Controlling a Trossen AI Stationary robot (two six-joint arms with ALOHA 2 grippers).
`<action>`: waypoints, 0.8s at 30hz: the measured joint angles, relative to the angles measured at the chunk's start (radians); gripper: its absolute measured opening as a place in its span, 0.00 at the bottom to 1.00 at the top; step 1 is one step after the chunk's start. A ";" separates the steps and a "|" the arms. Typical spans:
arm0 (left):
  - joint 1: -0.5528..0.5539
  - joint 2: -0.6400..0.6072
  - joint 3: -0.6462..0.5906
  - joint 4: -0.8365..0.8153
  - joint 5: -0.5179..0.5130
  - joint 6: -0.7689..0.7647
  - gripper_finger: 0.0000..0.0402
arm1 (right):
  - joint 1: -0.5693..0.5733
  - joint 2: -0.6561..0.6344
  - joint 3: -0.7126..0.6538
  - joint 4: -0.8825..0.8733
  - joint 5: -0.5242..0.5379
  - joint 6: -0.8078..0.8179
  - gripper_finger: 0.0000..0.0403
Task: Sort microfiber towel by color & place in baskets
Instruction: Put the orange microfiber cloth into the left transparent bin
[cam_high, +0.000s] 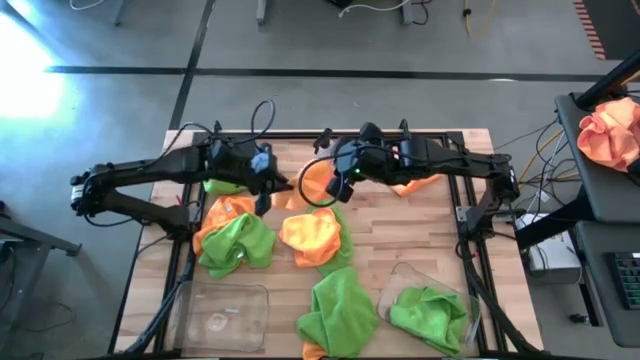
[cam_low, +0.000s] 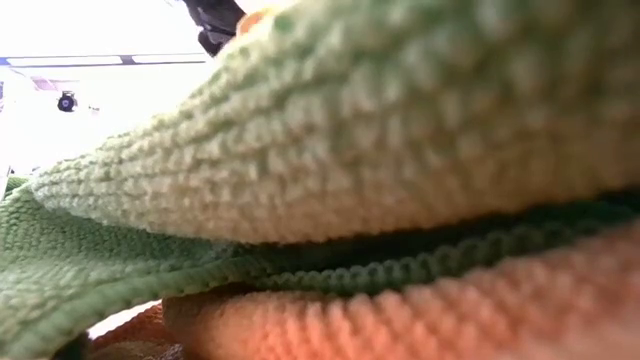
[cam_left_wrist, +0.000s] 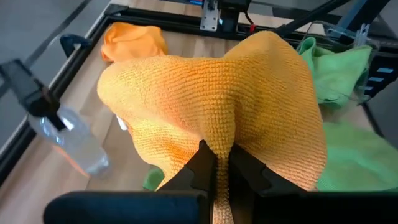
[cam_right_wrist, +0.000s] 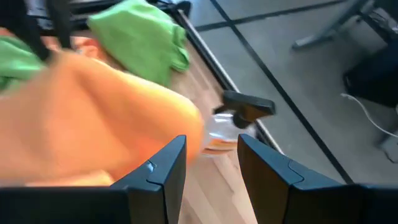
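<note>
Microfiber towel, orange (cam_high: 322, 183): mid-counter, between both arms; one green towel already binned (cam_high: 430, 312).
Left wrist view: left tool (cam_left_wrist: 222, 163) pinched shut on the towel's looped, nubby pile.
Right wrist view: right tool (cam_right_wrist: 211, 163) open, empty.
Advice: lift clear before carrying to the empty basket (cam_high: 222, 312).

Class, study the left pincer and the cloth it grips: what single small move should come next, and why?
Probably carry it toward the empty clear plastic basket. The left pincer is shut on a fuzzy orange microfiber towel above the wooden table, and the other clear basket holds only a lime green towel. The right pincer is open, holding nothing.
</note>
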 joint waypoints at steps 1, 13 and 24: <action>-0.001 -0.016 0.000 -0.014 0.000 -0.018 0.02 | -0.009 -0.001 0.000 -0.008 0.000 0.000 0.34; -0.096 -0.245 0.000 -0.137 0.001 -0.258 0.02 | -0.098 0.000 -0.002 -0.039 -0.001 0.010 0.33; -0.289 -0.345 0.000 -0.391 0.001 -0.530 0.02 | -0.141 0.002 -0.002 -0.075 -0.002 0.054 0.32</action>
